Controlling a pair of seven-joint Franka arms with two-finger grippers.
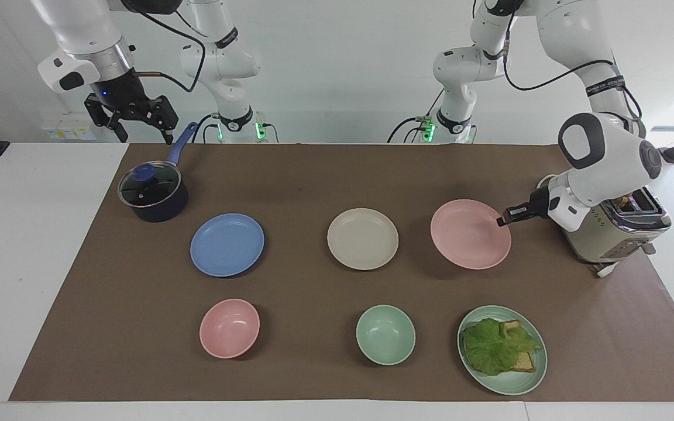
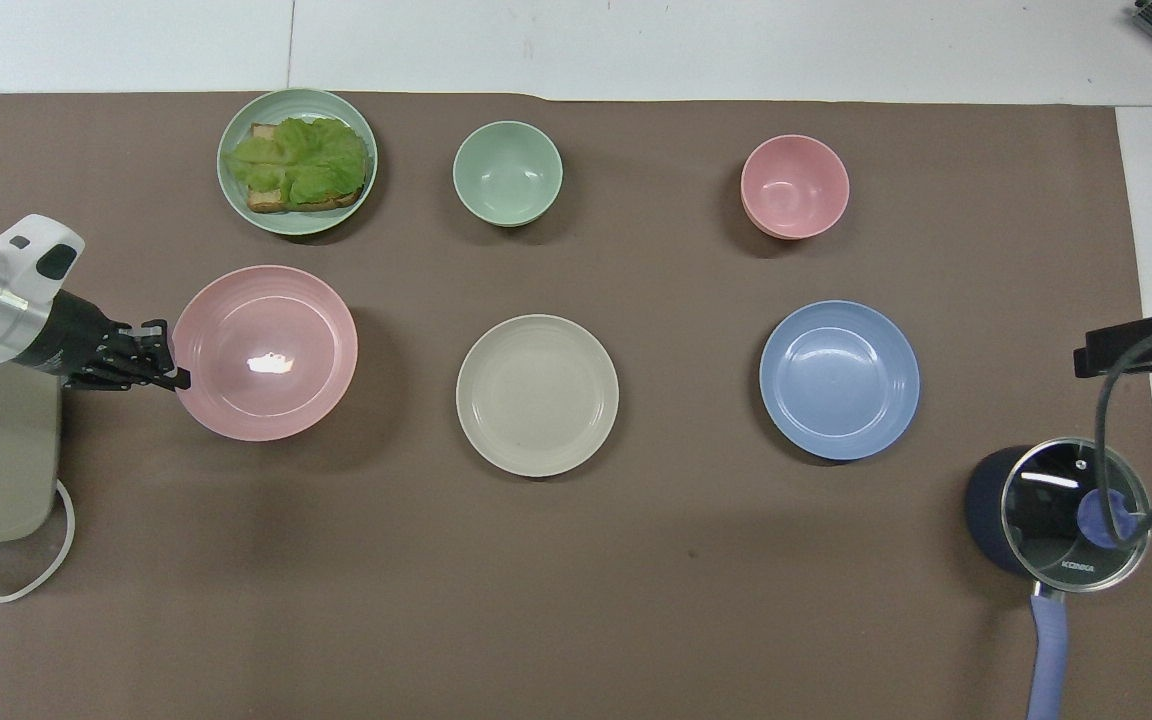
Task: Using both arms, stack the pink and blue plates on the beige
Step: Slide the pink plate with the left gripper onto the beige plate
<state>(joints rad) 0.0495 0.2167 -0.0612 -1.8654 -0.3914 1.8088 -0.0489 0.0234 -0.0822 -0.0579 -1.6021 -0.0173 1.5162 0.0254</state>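
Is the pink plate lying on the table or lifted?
Lifted: the left hand grips the pink plate by its rim, shadow beneath.

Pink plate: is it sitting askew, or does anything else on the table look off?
The pink plate is off the mat, pinched at its rim by the left claw and casting a shadow beside the beige plate. That is a lift, not a fault. Nothing is spilled or damaged.

"KONKA" printed on the glass lid [image 2: 1073, 514] of the dark saucepan [image 2: 991, 510]
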